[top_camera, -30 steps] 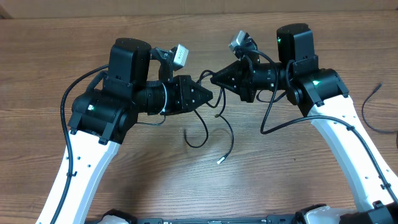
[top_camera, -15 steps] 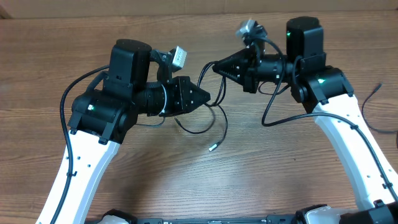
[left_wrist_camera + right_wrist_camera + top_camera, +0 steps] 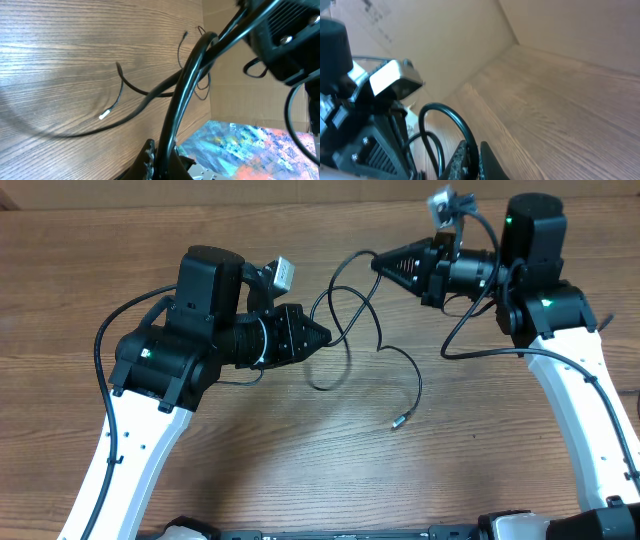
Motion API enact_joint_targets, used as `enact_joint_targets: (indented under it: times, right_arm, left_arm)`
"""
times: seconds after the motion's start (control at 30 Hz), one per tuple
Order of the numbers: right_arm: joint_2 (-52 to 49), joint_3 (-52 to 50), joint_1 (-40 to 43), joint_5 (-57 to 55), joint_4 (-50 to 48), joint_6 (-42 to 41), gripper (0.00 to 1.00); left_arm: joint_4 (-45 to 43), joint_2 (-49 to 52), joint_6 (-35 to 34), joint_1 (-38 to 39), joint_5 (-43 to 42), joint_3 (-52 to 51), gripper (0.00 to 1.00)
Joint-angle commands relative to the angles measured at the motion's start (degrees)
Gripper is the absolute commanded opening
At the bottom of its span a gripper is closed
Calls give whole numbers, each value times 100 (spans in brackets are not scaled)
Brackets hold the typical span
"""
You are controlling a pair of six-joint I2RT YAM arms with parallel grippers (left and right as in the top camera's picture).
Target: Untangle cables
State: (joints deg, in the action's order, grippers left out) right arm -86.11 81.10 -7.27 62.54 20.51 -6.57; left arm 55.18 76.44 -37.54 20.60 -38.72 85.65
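— Is any writing reading clearly?
— No. The dark print on the cardboard wall point(image 3: 368, 7) is blurring out in the right wrist view.
— And the claws?
— The left gripper point(image 3: 326, 336) and right gripper point(image 3: 377, 265) are both pinching the cables point(image 3: 417, 385) tight. These are looping between them over the wooden table point(image 3: 250, 465), with one plug end point(image 3: 397, 421) hanging above it. Only the left wrist view is showing a colourful patterned sheet point(image 3: 250, 145).

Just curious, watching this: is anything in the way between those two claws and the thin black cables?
Nothing visible. The left gripper and right gripper are each shut on the cables; their loose plug end hangs above the table.
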Motion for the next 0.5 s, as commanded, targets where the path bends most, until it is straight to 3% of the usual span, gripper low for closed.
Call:
enact_joint_targets:
  times: [0.0,0.17,0.3,0.47]
  right_arm:
    - [125,68,105,-382,-271,-739,4]
    - [125,68,103,-1250,-474,-1296,4]
    - [125,68,101,-1128,-490,-1235,4]
    - [122,68,85,-581,393,-188,48]
  left_arm:
    - [103,-136,31,0,39,76,4]
    - [201,-136,160,0,42,76,4]
    - [243,-136,160,0,39,76,4]
    - [243,-136,157,0,33,76,4]
